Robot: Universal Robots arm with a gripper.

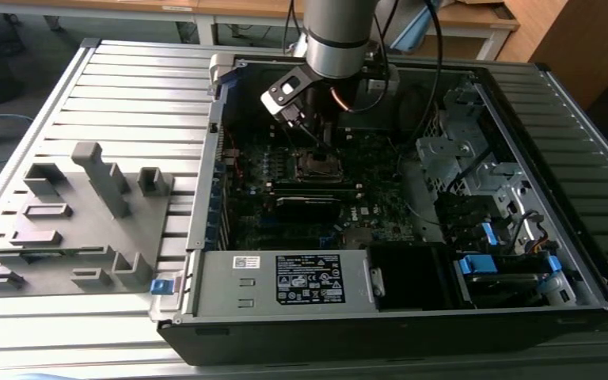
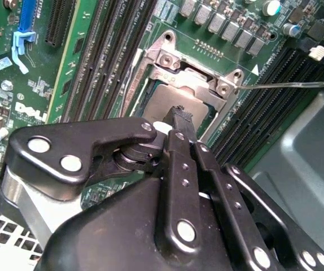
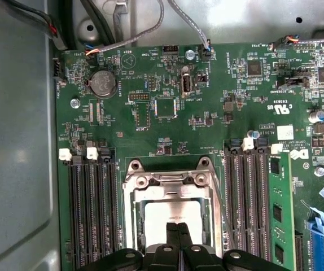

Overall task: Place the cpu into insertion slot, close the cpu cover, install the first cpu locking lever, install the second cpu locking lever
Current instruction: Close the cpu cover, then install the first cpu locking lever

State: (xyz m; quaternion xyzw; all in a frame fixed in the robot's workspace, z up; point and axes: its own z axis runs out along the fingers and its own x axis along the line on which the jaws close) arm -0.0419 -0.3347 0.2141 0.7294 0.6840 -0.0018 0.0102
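While an open computer case lies on a slatted metal table, the robot arm hangs over its open side, above the green motherboard. In both wrist views the gripper has its two black fingers pressed together with nothing between them. The tips are at the top face of the chip, though actual contact cannot be told. Long black memory slots crowd the insertion slot on two opposite sides, leaving little room at those edges. Flatter board lies past the hinge end. The cpu cover lies down around the chip, framing it. The cpu sits in the slot, its dull grey top showing through the cut-out. A thin wire lever juts free across the memory slots in the second wrist view.
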